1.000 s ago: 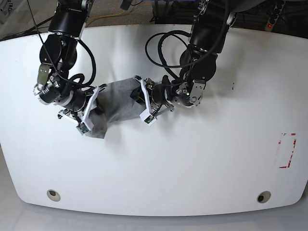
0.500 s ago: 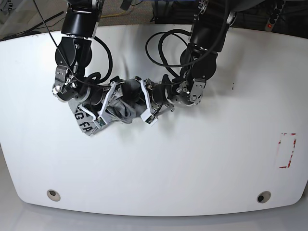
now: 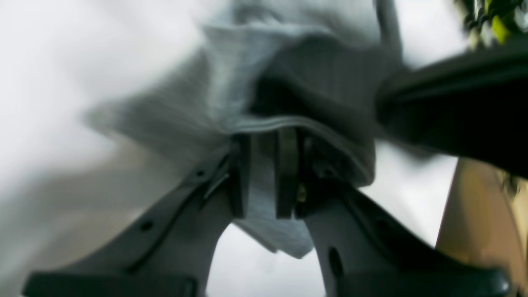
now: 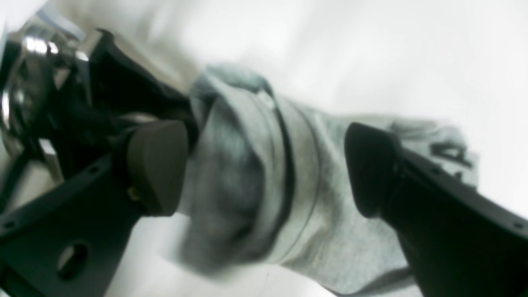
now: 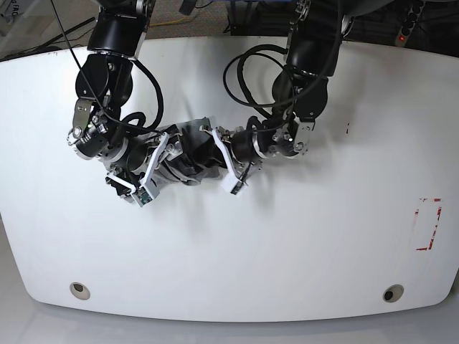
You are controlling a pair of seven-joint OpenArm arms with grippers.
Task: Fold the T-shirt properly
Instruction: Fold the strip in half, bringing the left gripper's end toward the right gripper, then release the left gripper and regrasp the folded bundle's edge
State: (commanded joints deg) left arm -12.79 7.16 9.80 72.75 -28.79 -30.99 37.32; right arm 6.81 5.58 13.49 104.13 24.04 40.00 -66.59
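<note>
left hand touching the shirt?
Touching. Left wrist view shows the left hand shut on a fold of the shirt, cloth pinched between its pads.

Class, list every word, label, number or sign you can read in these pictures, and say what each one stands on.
"A": one dark printed letter, blurred, on the T-shirt in the right wrist view; the rest of the print is hidden.
Red marking on the table in the base view: too small to read.
</note>
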